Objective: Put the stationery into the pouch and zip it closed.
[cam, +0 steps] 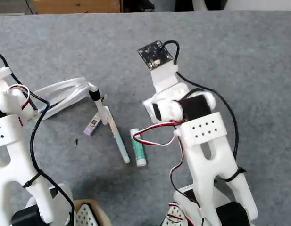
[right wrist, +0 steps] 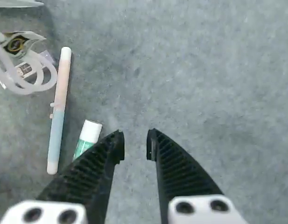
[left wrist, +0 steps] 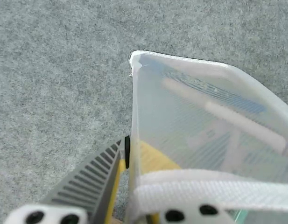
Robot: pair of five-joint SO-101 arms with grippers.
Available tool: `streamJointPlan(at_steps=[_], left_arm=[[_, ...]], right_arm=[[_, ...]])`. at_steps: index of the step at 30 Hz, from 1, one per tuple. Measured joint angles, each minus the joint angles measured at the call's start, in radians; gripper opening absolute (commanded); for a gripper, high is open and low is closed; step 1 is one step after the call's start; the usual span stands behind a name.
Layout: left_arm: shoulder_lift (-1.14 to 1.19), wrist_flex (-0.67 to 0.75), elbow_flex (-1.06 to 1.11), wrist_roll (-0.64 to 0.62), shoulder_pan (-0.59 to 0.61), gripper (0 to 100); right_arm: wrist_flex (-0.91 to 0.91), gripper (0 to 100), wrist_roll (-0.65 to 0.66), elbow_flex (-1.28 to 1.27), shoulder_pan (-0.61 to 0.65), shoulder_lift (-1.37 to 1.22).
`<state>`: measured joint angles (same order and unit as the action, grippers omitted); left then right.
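The left pincer (left wrist: 130,157) is clamped on one edge of the clear pouch (left wrist: 200,107), which sits toward the left of the grey worktop (cam: 239,56). The right pincer (right wrist: 134,142) hangs low over the worktop, jaws a narrow gap apart and holding nothing, just beside the glue stick (right wrist: 87,137). The pen (right wrist: 57,109) lies alongside the stick, and both are outside the pouch.

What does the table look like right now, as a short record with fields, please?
pouch: translucent, clamped in the left gripper
pen: on the table, outside the pouch
glue stick: on the table beside the pen
small purple item: on the table by the pen
right gripper: open, empty, near the glue stick
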<state>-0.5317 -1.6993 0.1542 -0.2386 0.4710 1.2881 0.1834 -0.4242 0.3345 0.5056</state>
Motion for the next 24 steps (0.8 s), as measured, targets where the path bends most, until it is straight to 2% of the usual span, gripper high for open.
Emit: streamJointPlan(at_steps=[7,18,24], left_arm=[[0.0,0.0,0.0,0.0,0.0,3],[0.0,0.0,0.0,0.0,0.0,3],[0.0,0.0,0.0,0.0,0.0,3]], right_arm=[[-0.043,9.9,-0.012,-0.034,0.147,-0.068],[0.011,9.6,-0.183,0.133,0.155,-0.555],[0.006,9.8,-0.239,0.143,0.157,-0.655]])
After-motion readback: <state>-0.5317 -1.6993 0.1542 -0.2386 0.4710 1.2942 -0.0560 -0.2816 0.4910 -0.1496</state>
